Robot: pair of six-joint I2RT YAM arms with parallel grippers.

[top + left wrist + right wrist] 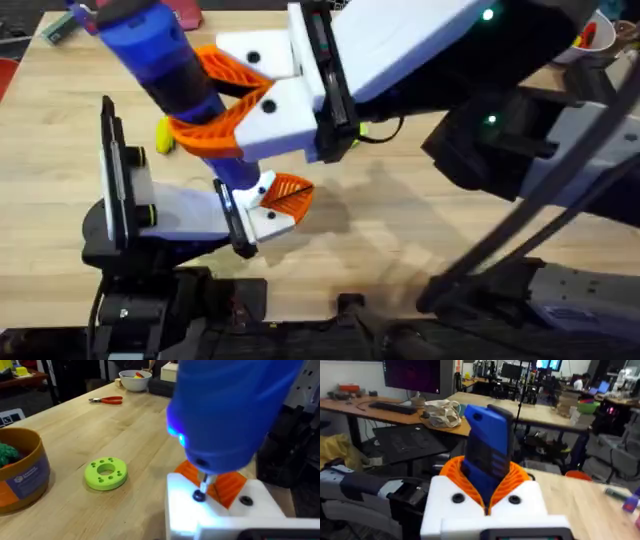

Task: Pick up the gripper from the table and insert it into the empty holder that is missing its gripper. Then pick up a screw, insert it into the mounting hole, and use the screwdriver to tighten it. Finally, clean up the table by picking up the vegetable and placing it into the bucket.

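Now blue screwdriver (pixel 165 60), right claw (pixel 235 105) gripped (lit LED)

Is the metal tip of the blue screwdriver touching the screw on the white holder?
Touching. In the left wrist view the screwdriver comes down with its thin metal tip meeting the dark screw seated in the white holder; no gap shows between them.

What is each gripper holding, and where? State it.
Right gripper clamps the blue screwdriver around its body, between orange pads. The left gripper holds nothing.

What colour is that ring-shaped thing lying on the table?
Bright lime green ring, with small holes around it; the left wrist view shows it best.
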